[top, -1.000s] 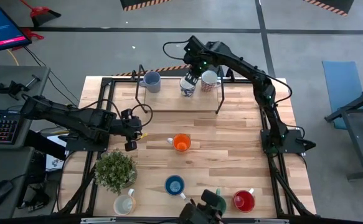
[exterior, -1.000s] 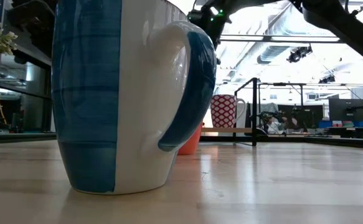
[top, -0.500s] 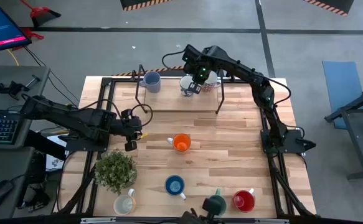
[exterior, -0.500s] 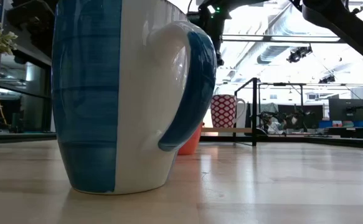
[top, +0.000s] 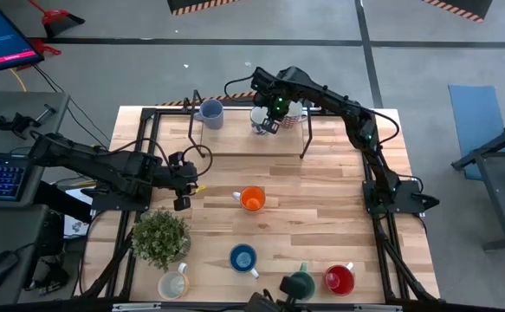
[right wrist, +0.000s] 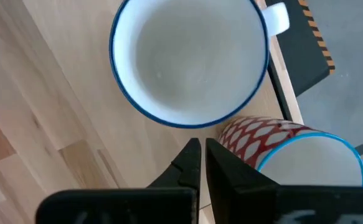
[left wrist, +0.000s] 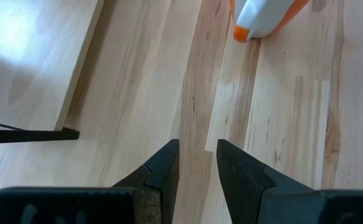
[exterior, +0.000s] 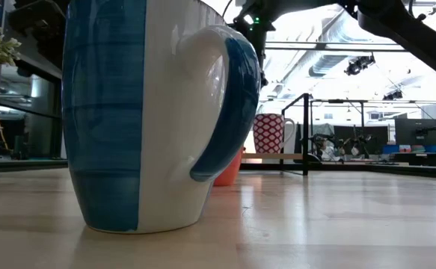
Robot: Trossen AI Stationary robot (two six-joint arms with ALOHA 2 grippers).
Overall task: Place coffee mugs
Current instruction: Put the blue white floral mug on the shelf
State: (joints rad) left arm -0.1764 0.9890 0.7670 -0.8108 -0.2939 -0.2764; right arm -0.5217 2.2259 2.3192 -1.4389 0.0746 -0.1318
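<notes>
Two white mugs [right wrist: 190,59] sit just beyond the clenched, empty right tool [right wrist: 200,149]

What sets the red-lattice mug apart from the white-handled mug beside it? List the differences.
The red-lattice mug shows its patterned side; the white-handled mug shows only inside, rim and handle. The white-handled mug's handle is plain to see; the red-lattice mug's is not, from the right wrist. Both stand upright with blue rims.

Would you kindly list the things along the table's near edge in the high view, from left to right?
Cream mug → blue mug → green mug → red mug.
</notes>
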